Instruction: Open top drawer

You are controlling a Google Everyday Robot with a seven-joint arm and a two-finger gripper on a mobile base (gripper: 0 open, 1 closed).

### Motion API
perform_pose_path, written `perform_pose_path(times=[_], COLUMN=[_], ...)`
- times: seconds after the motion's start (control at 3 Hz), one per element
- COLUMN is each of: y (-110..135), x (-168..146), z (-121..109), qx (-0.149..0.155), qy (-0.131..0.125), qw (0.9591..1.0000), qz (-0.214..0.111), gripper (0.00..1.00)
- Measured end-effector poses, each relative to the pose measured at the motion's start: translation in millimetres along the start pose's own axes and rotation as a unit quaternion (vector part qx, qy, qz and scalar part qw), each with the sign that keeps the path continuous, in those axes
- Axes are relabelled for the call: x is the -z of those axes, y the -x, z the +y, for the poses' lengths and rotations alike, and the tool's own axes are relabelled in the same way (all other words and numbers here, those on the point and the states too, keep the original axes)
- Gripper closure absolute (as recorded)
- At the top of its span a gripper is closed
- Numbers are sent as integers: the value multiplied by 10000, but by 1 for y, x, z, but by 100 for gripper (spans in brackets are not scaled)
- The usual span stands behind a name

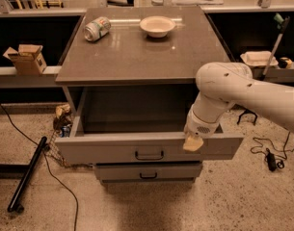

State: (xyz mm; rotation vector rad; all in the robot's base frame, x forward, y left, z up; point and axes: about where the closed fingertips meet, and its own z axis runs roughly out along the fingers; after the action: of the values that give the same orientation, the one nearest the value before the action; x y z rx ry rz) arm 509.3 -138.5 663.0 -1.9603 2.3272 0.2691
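Note:
The top drawer [103, 150] is a wide grey drawer with a small dark loop handle [149, 154] at the centre of its front panel. It stands pulled well out of the grey cabinet [132, 57], and its deep box shows empty. My gripper [192, 143] hangs from the white arm [233, 93] at the drawer's front edge, right of the handle, with its cream tip against the top of the front panel. A narrower grey drawer front [117, 171] with a similar handle sits shut below.
A crushed can [97, 28] and a white bowl [157, 26] lie on the cabinet top. A cardboard box [26, 57] sits on the left shelf. A black pole [27, 174] and cables lie on the floor at left, more cables at right [269, 155].

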Motion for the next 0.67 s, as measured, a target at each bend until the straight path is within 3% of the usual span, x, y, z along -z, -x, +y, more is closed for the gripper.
perform_pose_path(times=[0.33, 0.67], y=[0, -2], x=[1, 5], z=[-1, 10], qx=[0, -139], qy=[0, -65], qw=[10000, 9999], qz=[0, -24], gripper=[95, 0])
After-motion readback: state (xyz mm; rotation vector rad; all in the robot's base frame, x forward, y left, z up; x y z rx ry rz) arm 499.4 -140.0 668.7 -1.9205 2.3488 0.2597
